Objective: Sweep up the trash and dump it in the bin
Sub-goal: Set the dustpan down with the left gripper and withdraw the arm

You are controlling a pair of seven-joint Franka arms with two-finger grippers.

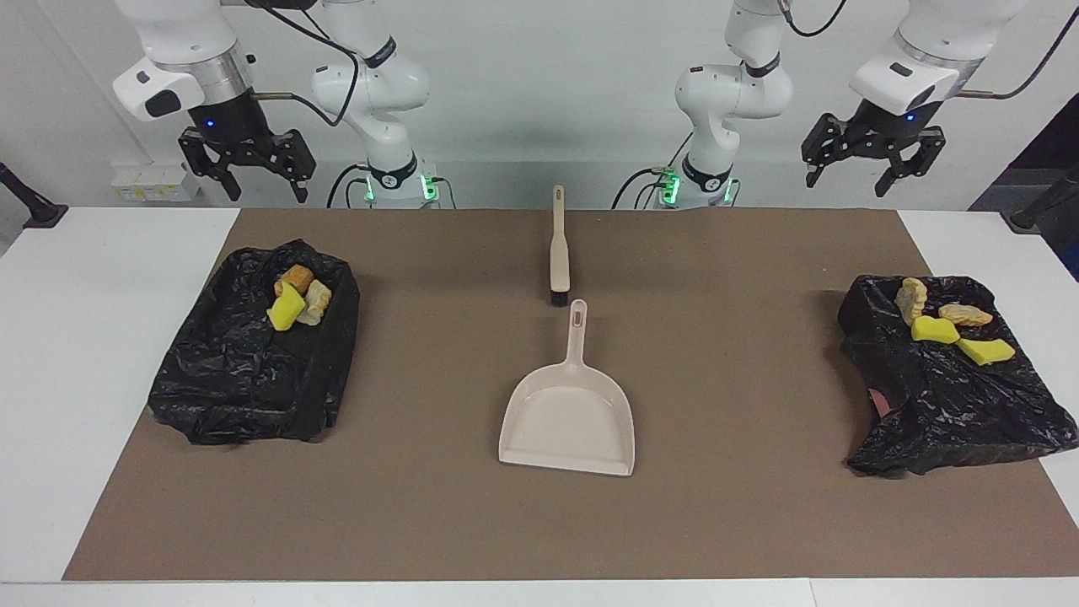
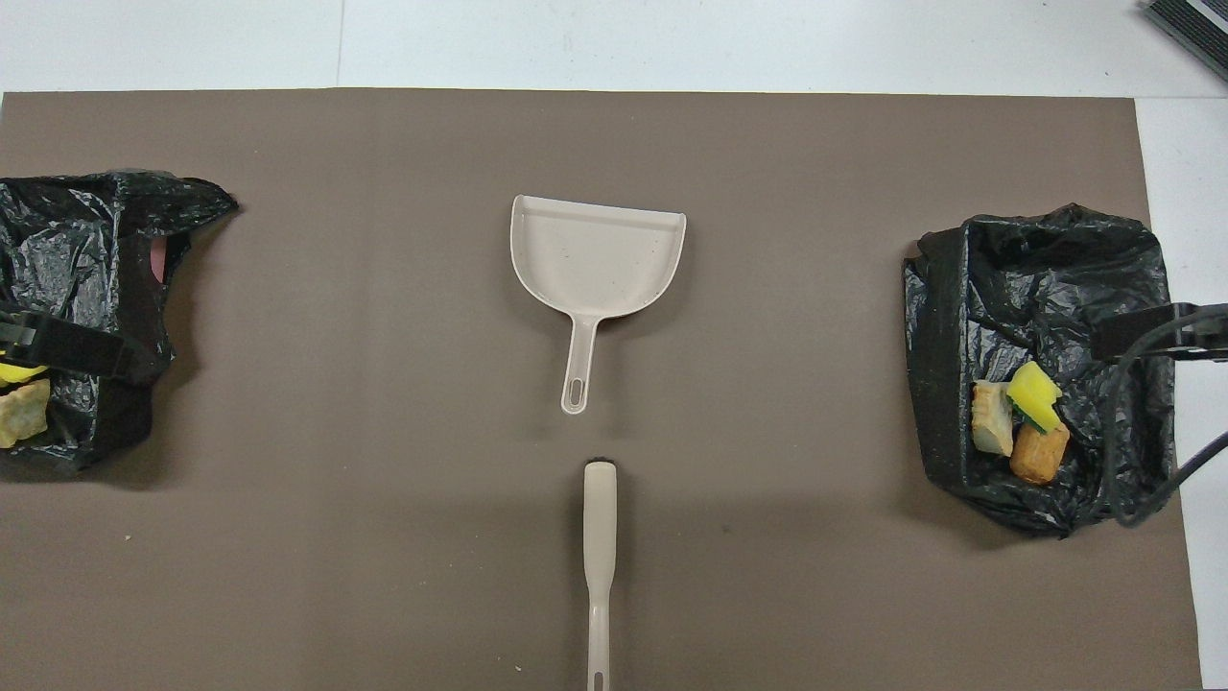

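The trash lies in two black-bagged bins. Three pieces [image 1: 297, 303] [image 2: 1022, 427] sit in the bin [image 1: 244, 371] [image 2: 1055, 288] at the right arm's end. Several pieces [image 1: 948, 324] [image 2: 19, 413] rest in the bin [image 1: 952, 405] [image 2: 77, 240] at the left arm's end. My left gripper [image 1: 851, 177] hangs open and empty, high over the robots' edge of the table near its bin. Raised over the same edge near the other bin, my right gripper [image 1: 261, 181] is open and empty too.
A beige dustpan [image 1: 566, 421] [image 2: 597, 254] lies mid-mat, its handle pointing toward the robots. A beige brush [image 1: 558, 253] [image 2: 599, 557] lies just nearer to the robots, in line with that handle. A brown mat [image 1: 725, 506] covers the white table.
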